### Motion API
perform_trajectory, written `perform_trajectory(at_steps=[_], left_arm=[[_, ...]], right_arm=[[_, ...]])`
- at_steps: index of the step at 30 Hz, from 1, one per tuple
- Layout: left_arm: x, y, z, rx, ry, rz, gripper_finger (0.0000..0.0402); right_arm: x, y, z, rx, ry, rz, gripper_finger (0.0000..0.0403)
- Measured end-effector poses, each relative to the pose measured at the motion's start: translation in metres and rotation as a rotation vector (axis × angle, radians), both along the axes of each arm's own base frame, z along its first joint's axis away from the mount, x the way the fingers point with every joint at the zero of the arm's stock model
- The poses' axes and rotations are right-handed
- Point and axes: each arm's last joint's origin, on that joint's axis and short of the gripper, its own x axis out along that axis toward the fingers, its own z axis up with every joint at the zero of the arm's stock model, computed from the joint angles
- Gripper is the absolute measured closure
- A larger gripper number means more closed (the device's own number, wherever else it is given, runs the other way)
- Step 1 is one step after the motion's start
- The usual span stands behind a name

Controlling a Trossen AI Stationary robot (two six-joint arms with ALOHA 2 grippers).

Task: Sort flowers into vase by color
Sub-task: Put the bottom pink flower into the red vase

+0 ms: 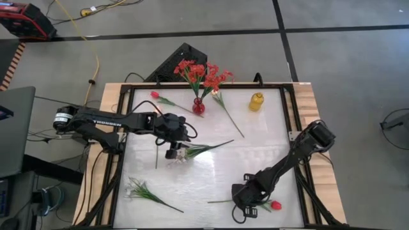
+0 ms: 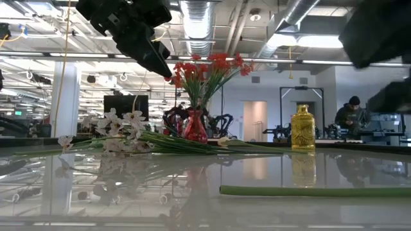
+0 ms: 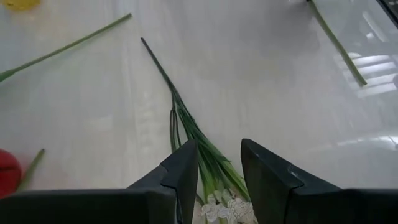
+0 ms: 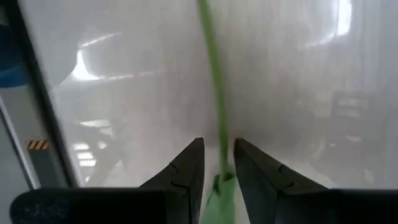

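Two grippers: left gripper (image 3: 219,171) part open above white blossom spray (image 1: 192,151) at table centre; right gripper (image 4: 219,163) pinching red tulip (image 1: 275,205) stem near front edge. Likely light, springy, slippery; best held mid-stem, clear of fragile heads. Red vase (image 1: 199,107) at back.

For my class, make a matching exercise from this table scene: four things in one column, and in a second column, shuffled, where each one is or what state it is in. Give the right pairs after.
Things:
1. red vase
2. yellow bottle
3. white spray
4. red tulip

Places or states:
a. lying by the near edge, stem between the right gripper fingers
b. standing empty near the far edge
c. holding red flowers
d. lying mid-table, below the left gripper fingers

Pairs: 1-c, 2-b, 3-d, 4-a
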Motion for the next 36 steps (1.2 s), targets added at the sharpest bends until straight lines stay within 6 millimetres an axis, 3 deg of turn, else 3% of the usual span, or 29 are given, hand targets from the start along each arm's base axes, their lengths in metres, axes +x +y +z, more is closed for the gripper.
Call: perform_trajectory(at_steps=[8, 13, 16, 18, 22, 24, 31, 36], left_arm=[[0.0, -0.003, 0.0, -0.001, 0.002, -0.008, 0.029], [0.0, -0.003, 0.0, 0.004, 0.002, 0.0, 0.029], [0.0, -0.002, 0.0, 0.012, 0.006, 0.015, 0.029], [0.0, -0.002, -0.001, -0.004, 0.012, 0.028, 0.029], [0.002, -0.002, 0.003, -0.072, -0.028, 0.036, 0.0299], [0.004, 0.001, 0.006, -0.146, -0.056, 0.05, 0.0308], [0.006, 0.04, 0.022, -0.653, -0.135, 0.088, 0.0364], [0.006, 0.056, 0.03, -0.9, -0.137, 0.237, 0.0389]], right_arm=[[-0.001, 0.003, -0.006, -0.094, -0.038, -0.133, 0.0297], [-0.019, 0.033, -0.02, -0.142, -0.101, -0.058, 0.0379], [-0.03, 0.048, -0.023, -0.192, -0.139, -0.045, 0.0386], [-0.033, 0.046, -0.013, -0.243, -0.13, -0.074, 0.0386], [-0.038, 0.015, 0.018, -0.384, -0.107, -0.055, 0.0387], [-0.03, -0.001, 0.043, -0.384, -0.18, -0.06, 0.0387], [-0.015, -0.071, 0.1, -0.685, -0.396, 0.075, 0.0387], [0.009, -0.117, 0.12, -0.886, -0.47, 0.296, 0.0387]])
